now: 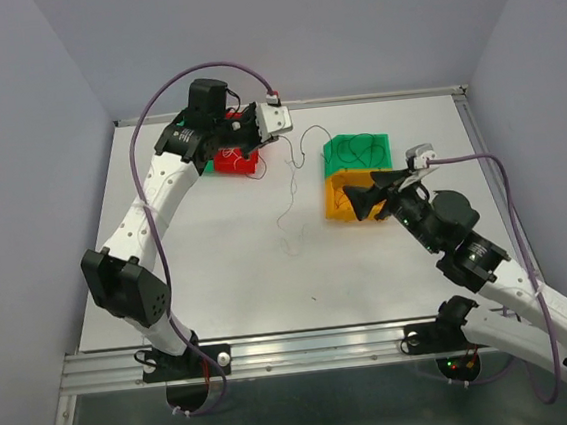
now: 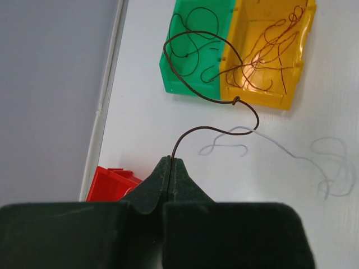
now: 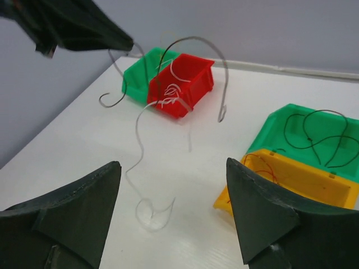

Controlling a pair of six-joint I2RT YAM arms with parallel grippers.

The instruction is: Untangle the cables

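While left jaws are pinching a brown cable (image 2: 235, 101), right jaws are gaping wide near the yellow bin (image 3: 303, 182).

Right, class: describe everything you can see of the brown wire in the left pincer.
The brown wire is hair-thin and curly. It is pinched partway along in the shut left pincer; it arches up clear of the table and kinks in a small loop. A white strand joins it near that bend and trails onto the table.

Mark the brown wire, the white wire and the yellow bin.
brown wire (image 2: 235, 101): left wrist view, its small kink.
white wire (image 2: 286, 151): left wrist view, middle of strand.
yellow bin (image 2: 269, 98): left wrist view, outer wall.
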